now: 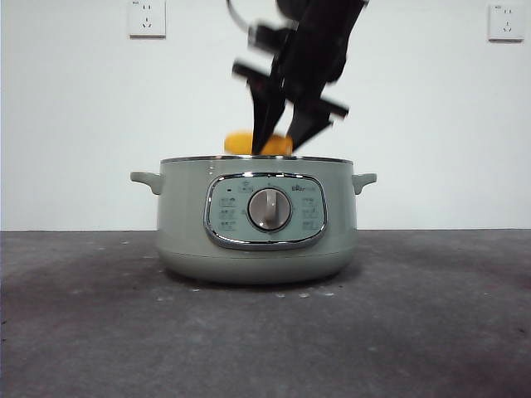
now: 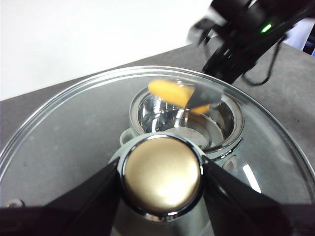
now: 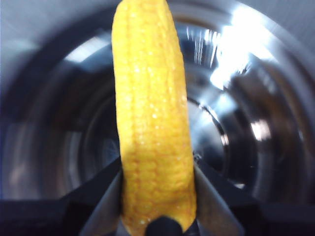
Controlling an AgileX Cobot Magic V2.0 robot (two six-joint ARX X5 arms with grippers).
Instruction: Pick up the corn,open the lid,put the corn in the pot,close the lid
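Note:
The sage-green pot point(image 1: 182, 224) stands open in the middle of the table. My right gripper point(image 1: 278, 143) comes down from above, shut on the yellow-orange corn point(image 1: 245, 143), which hangs just above the pot's rim. In the right wrist view the corn point(image 3: 152, 123) sits between the jaws over the shiny inner wall of the pot point(image 3: 256, 128). My left gripper point(image 2: 162, 172) is shut on the knob point(image 2: 162, 174) of the glass lid point(image 2: 64, 137) and holds it up above the pot, out of the front view. Through the glass I see the pot point(image 2: 231, 105), the corn point(image 2: 172, 92) and the right arm point(image 2: 241, 39).
The pot's control panel with its silver dial point(image 1: 270, 209) faces the front camera. Two wall sockets point(image 1: 147, 18) sit high on the white wall behind. The dark table point(image 1: 83, 332) spreads around the pot.

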